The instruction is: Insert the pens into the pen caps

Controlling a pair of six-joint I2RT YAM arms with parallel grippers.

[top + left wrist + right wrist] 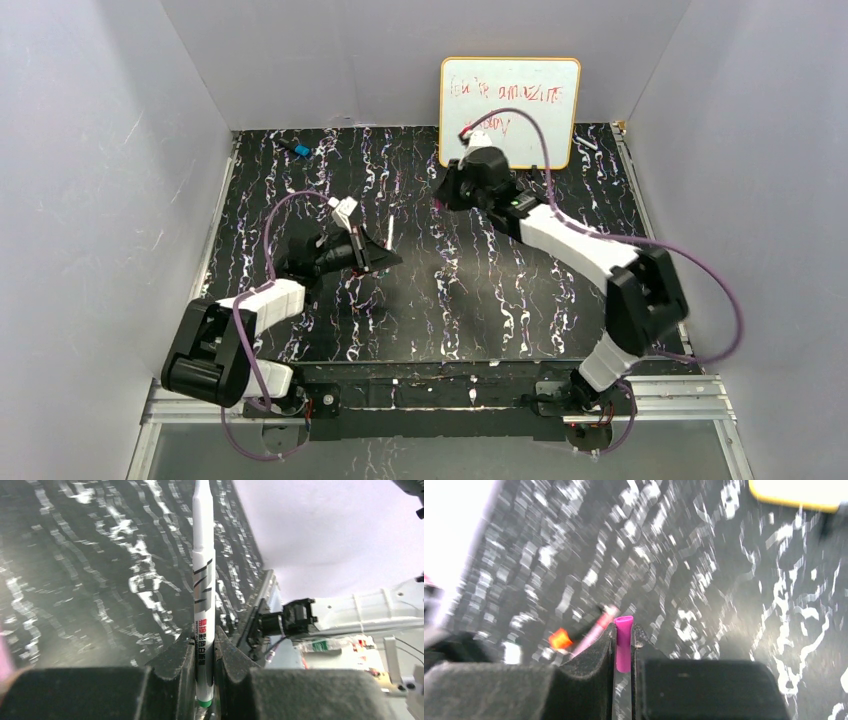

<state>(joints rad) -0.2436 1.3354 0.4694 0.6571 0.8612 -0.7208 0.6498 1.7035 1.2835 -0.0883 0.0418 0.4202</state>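
My left gripper [358,246] is shut on a pale marker [345,212] and holds it above the mat. In the left wrist view the marker [204,580] stands straight out between the fingers [177,665], its green end at the back and its bare tip pointing away. My right gripper [450,190] is near the whiteboard, well above the mat. In the right wrist view it [623,647] is shut on a magenta cap [623,642], open end forward. Just left of its fingers lie a thin pink marker [594,628] and an orange piece [559,639], both blurred. The black cap is not visible.
A yellow-rimmed whiteboard [510,110] with red writing leans at the back of the black marbled mat [500,300]; its edge shows in the right wrist view [799,492]. A small blue object [301,150] lies at the back left. Grey walls close in three sides.
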